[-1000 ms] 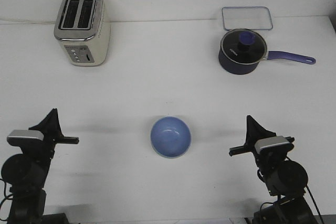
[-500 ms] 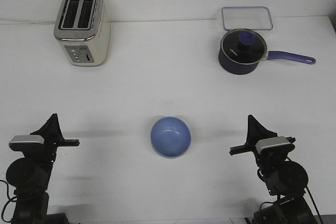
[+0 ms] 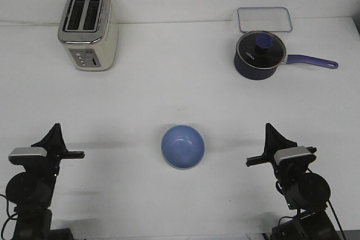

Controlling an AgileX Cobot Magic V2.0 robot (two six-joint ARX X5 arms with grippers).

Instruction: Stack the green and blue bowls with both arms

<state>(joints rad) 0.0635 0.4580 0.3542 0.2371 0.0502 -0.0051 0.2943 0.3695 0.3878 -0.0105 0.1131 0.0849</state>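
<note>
— Two grippers, and you ask how their jaws stand?

— Both are shut. The left gripper [image 3: 55, 134] shows only as a dark pointed shape above its silver-grey block, the right gripper [image 3: 271, 135] likewise; neither has hold of anything you can see, and both sit apart from the bowl, near the table's close edge.

— Where are your bowls?

— You see the blue bowl [image 3: 183, 146] upright on the white table [image 3: 169, 94], about midway between the two grippers and well apart from each. No green rim peeks out under its lower edge, and you cannot tell for sure whether the green bowl is beneath it.

— And further out?

— At the far left you have a cream and silver two-slot toaster [image 3: 88, 30]. At the far right stands a dark navy saucepan [image 3: 259, 54] with its glass lid on and its purple handle pointing right. Just behind it lies a clear rectangular container lid [image 3: 264, 19], close to the back edge.
</note>
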